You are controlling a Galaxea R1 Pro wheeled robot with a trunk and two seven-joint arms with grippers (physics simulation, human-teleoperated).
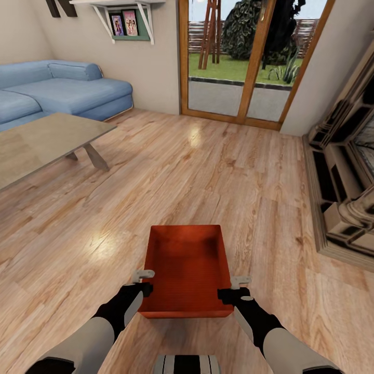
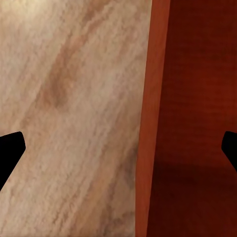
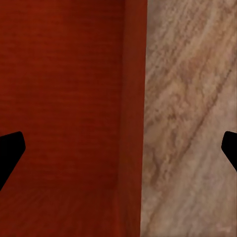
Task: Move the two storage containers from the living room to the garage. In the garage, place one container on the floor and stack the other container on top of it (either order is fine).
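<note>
The orange-red, open-topped rectangular plastic storage container (image 1: 187, 267) sits low in front of the robot, over the light wood plank floor (image 1: 218, 171) of the living room; whether it rests on the planks or is lifted I cannot tell.

The left gripper (image 1: 144, 281) stands at the container's left wall. In the left wrist view its jaws are spread wide, one dark fingertip (image 2: 10, 150) over the planks and the other inside the bin, so they straddle the wall (image 2: 148, 118) released, not clenched.

The right gripper (image 1: 235, 289) mirrors this at the right wall, jaws equally apart across that rim (image 3: 132, 118).

To do this step well, I judge both jaws should close evenly near the walls' middle, so the bin lifts level.

For moving: a pale low table (image 1: 36, 143) and a blue fabric corner sofa (image 1: 62, 93) bound the left; the stone fireplace (image 1: 343, 171) edges the right. Open floor runs ahead to the wood-framed glass doors (image 1: 244, 57).
</note>
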